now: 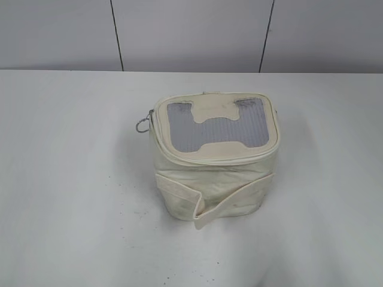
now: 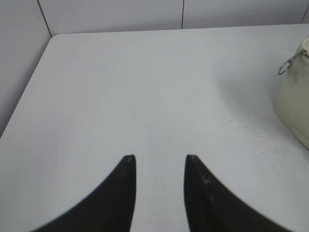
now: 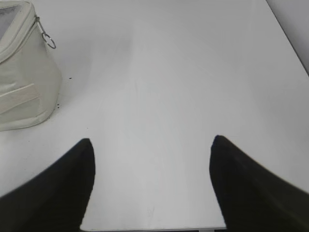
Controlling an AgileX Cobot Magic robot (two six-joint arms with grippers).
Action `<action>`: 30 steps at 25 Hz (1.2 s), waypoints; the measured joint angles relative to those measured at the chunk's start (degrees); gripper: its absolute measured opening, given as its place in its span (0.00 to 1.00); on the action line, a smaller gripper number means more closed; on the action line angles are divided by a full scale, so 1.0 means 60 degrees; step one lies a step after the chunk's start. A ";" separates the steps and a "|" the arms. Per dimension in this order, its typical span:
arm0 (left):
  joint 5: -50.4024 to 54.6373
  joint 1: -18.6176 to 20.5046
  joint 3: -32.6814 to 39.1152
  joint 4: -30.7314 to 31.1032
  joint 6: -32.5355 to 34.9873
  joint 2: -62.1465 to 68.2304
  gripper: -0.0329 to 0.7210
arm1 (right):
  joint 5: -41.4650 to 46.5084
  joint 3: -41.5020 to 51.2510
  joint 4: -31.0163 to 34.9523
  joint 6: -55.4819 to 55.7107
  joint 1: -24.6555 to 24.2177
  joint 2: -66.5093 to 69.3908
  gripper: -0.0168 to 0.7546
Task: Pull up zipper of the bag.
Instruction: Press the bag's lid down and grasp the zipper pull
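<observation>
Cream leather-like bag (image 1: 215,158) is sitting mid-frame on the white table (image 1: 66,179) in the exterior view, ring pull (image 1: 142,125) at its upper left; no arm is showing, so I'm judging the approach not yet begun. Left wrist view: my left gripper (image 2: 159,162) is hanging moderately parted and empty, the ring at far right. Right wrist view: my right gripper (image 3: 152,145) is gaping wide, bag at upper left; next I'm needing a narrow pinch on that ring.

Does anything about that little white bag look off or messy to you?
Slightly. The bag's wide front strap hangs loose, its end sticking out at the bottom instead of lying flat. Small dark specks dot the table around it. The ring pull dangles at the lid's left corner. No damage shows.
</observation>
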 joint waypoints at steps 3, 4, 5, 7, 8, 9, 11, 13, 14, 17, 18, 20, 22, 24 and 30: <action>0.0000 0.0000 0.0000 0.0000 0.0000 0.0000 0.40 | 0.0000 0.0000 0.0000 0.0000 0.0000 0.0000 0.77; 0.0000 0.0000 0.0000 0.0000 0.0000 0.0000 0.40 | 0.0000 0.0000 0.0000 0.0000 0.0000 0.0000 0.77; 0.0000 0.0000 0.0000 0.0000 0.0000 0.0000 0.40 | 0.0000 0.0000 0.0000 0.0000 0.0000 0.0000 0.77; 0.0000 0.0000 0.0000 0.0000 0.0000 0.0000 0.40 | 0.0000 0.0000 0.0000 0.0000 0.0000 0.0000 0.77; 0.0000 0.0000 0.0000 0.0000 0.0000 0.0000 0.40 | 0.0000 0.0000 0.0000 0.0000 0.0000 0.0000 0.77; 0.0000 0.0000 0.0000 0.0000 0.0000 0.0000 0.40 | 0.0000 0.0000 0.0000 0.0000 0.0000 0.0000 0.77; 0.0000 0.0000 0.0000 0.0000 0.0000 0.0000 0.40 | 0.0000 0.0000 0.0000 0.0000 0.0000 0.0000 0.77; 0.0000 0.0000 0.0000 0.0000 0.0000 0.0000 0.40 | 0.0000 0.0000 0.0000 0.0000 0.0000 0.0000 0.77; 0.0000 0.0000 0.0000 0.0000 0.0000 0.0000 0.40 | 0.0000 0.0000 0.0000 0.0000 0.0000 0.0000 0.77; 0.0000 0.0000 0.0000 0.0000 0.0000 0.0000 0.40 | 0.0000 0.0000 0.0000 0.0000 0.0000 0.0000 0.77; 0.0000 0.0000 0.0000 0.0000 0.0000 0.0000 0.40 | 0.0000 0.0000 0.0000 0.0000 0.0000 0.0000 0.77; 0.0000 0.0000 0.0000 0.0000 0.0000 0.0000 0.40 | 0.0000 0.0000 0.0000 0.0000 0.0000 0.0000 0.77; 0.0000 0.0000 0.0000 0.0000 0.0000 0.0000 0.40 | 0.0000 0.0000 0.0000 0.0000 0.0000 0.0000 0.77; 0.0000 0.0000 0.0000 0.0000 0.0000 0.0000 0.40 | 0.0000 0.0000 0.0000 0.0000 0.0000 0.0000 0.77; 0.0000 0.0000 0.0000 0.0000 0.0000 0.0000 0.40 | 0.0000 0.0000 0.0005 0.0000 0.0000 0.0000 0.77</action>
